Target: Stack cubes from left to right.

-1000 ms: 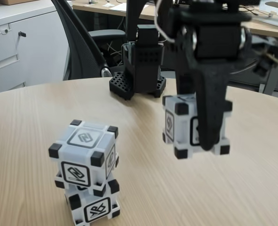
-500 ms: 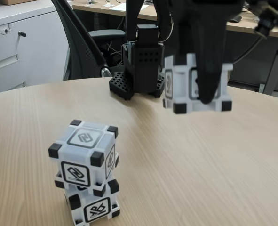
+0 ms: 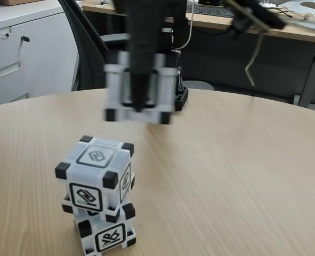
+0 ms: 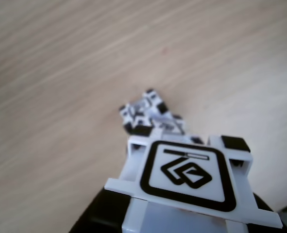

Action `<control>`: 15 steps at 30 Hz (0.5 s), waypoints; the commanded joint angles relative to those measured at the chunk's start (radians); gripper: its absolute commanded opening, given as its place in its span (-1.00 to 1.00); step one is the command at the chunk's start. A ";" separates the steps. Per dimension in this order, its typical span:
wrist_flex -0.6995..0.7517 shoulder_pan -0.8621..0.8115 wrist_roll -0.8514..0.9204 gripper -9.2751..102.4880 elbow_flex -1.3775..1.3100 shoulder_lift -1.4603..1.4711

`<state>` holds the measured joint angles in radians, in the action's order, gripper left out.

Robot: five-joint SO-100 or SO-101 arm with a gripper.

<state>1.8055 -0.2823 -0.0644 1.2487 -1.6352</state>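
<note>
Stack of two cubes (image 3: 97, 200) stood nearest on the desk (image 3: 226, 186). Third cube (image 3: 139, 92), a second earlier hanging well right of the stack, was now raised above and just behind it, clamped in the end effector (image 3: 139, 104); placement looked imminent.

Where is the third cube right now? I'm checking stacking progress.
In the fixed view the third cube hangs blurred in the claw, above the table, up and right of the two-cube stack.
</note>
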 commanded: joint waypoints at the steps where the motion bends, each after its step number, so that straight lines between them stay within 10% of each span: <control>1: 0.009 -0.064 0.031 -0.79 -0.006 -0.060; 15: -0.008 -0.163 0.086 -0.78 -0.021 -0.043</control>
<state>1.8070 -0.4341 0.0123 1.2487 -1.6352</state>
